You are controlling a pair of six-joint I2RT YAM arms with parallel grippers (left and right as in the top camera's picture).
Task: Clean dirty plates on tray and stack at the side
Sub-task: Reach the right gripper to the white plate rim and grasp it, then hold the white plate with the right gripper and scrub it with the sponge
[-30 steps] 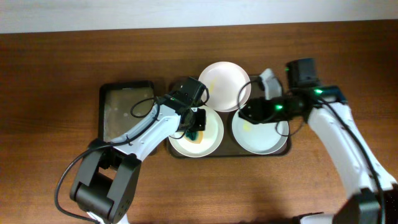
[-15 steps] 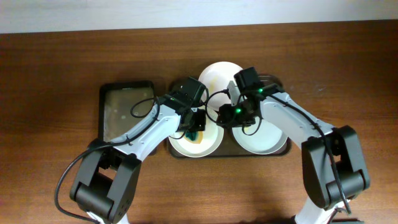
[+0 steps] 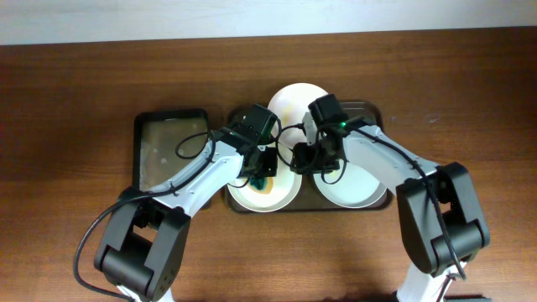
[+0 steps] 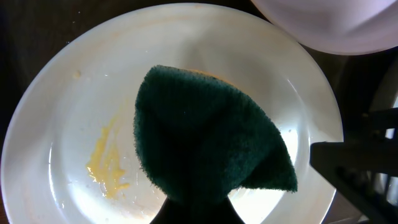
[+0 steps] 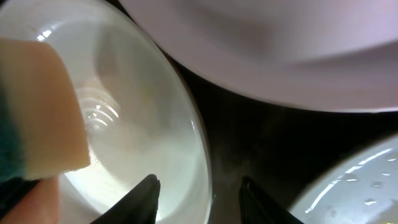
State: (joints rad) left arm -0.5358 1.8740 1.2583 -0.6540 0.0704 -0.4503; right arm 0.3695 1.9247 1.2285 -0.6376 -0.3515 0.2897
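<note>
Nearer the table's (image 3: pixel 84 252) far edge, the left pincer (image 3: pixel 264 172) clamps a dark green sponge (image 4: pixel 205 143), hiding the centre of a smeared round white plate (image 4: pixel 56 124); the right pincer (image 5: pixel 200 190) gapes astride its rim.

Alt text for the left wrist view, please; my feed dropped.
A dark green sponge covers the middle of a white plate, with a yellow smear left of it. A second plate crosses the top right corner.

Plates (image 3: pixel 361 184) fill tray (image 3: pixel 371 111); sponge (image 4: pixel 205 137) sits atop one.
</note>
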